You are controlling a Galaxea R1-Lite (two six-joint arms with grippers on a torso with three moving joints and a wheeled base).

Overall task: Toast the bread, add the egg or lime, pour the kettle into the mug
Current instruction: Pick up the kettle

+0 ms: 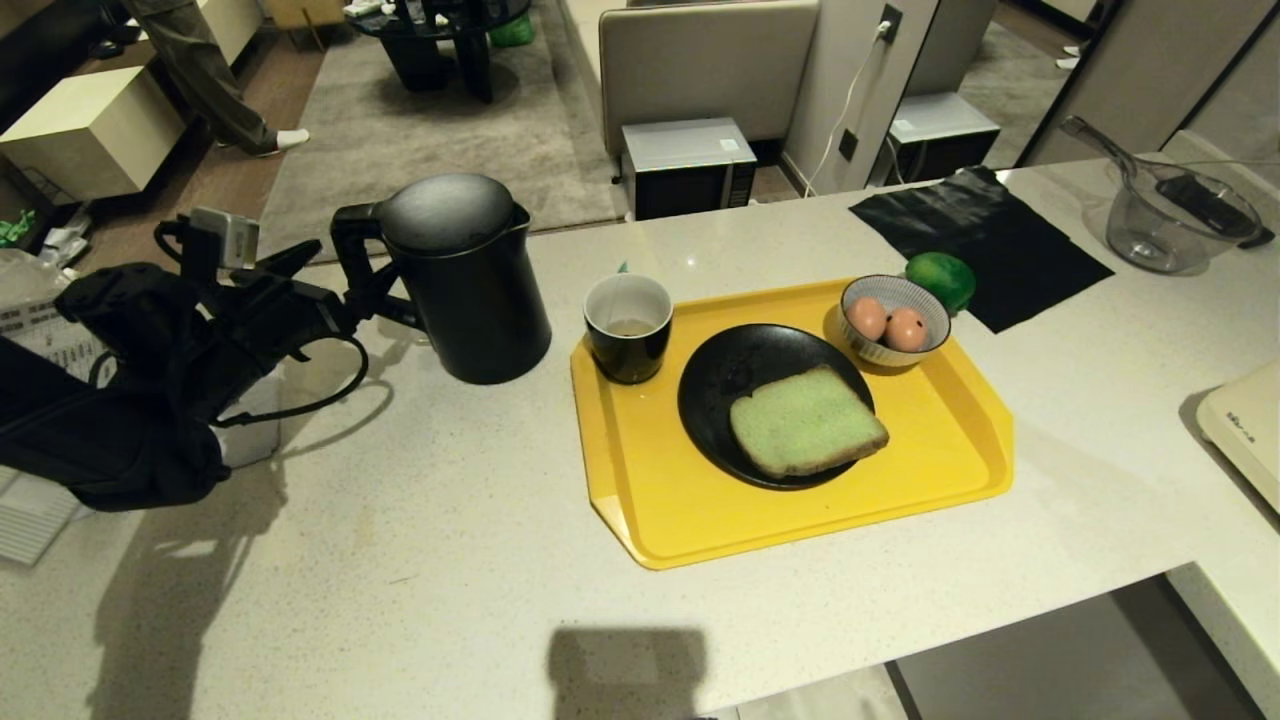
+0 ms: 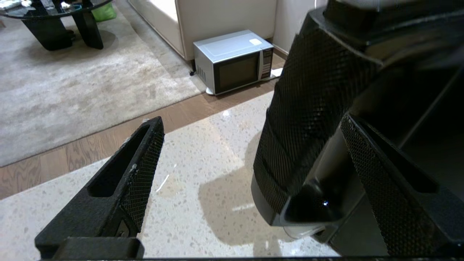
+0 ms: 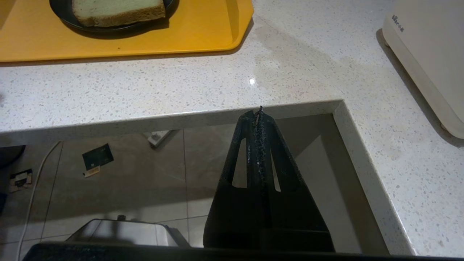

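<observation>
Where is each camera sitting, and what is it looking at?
Head view: high on the robot, looking down at the speckled white counter, yellow tray and tall black kettle; the left gripper shows.
Left wrist view: behind the open left gripper, facing the kettle's handle and a silver microwave on the floor.
Right wrist view: behind the shut right gripper, above the counter, facing its edge and the floor, with the tray and pale green bread at the top.
Shared: head and right wrist both show the bread.

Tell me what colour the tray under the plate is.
Bright yellow; the tray shows best in the head view.
</observation>
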